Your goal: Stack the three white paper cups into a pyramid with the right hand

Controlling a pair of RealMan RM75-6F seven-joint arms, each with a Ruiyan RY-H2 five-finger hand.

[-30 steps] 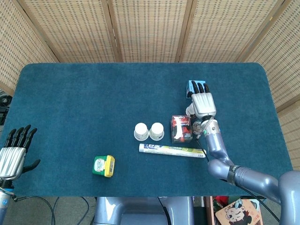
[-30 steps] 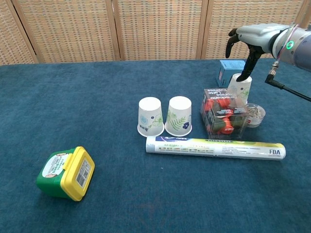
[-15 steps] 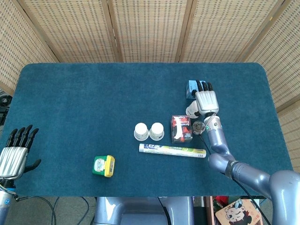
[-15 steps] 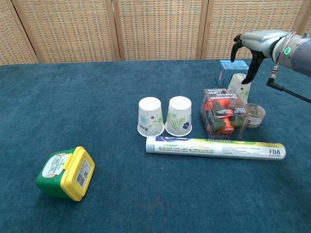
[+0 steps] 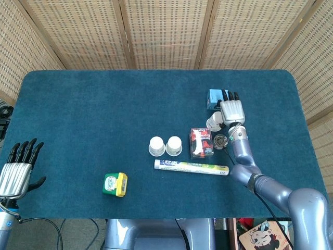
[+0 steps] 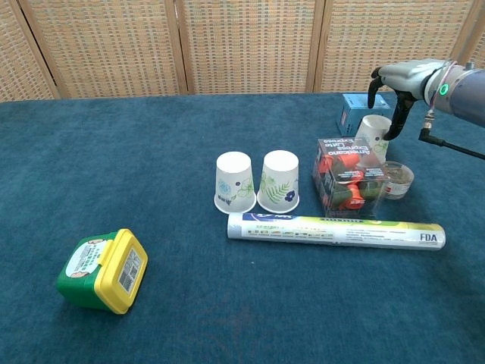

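My left robot hand (image 5: 15,172) sits at the table's (image 5: 93,104) 8 o'clock corner, fingers spread and holding nothing; its wrist is cut off by the frame edge, and the chest view does not show it at all. Toward 7 o'clock lies a green and yellow tub (image 6: 102,271) on its side. Near the middle, two white paper cups (image 6: 235,182) (image 6: 280,180) stand upside down, side by side and touching. Just in front of them, a long white tube (image 6: 336,230) lies across. At 3 o'clock of the cups stands a clear box of red items (image 6: 347,177), which hides the lower half of the third white paper cup (image 6: 373,130) behind it. A small clear dish (image 6: 395,179) sits beside that box, its contents too small to make out. A blue box (image 6: 353,111) stands behind the third cup, partly covered by it. My right robot hand (image 6: 400,80) hovers just above that cup, fingers curled downward; whether a fingertip touches the cup I cannot tell, nor whether it grips anything.
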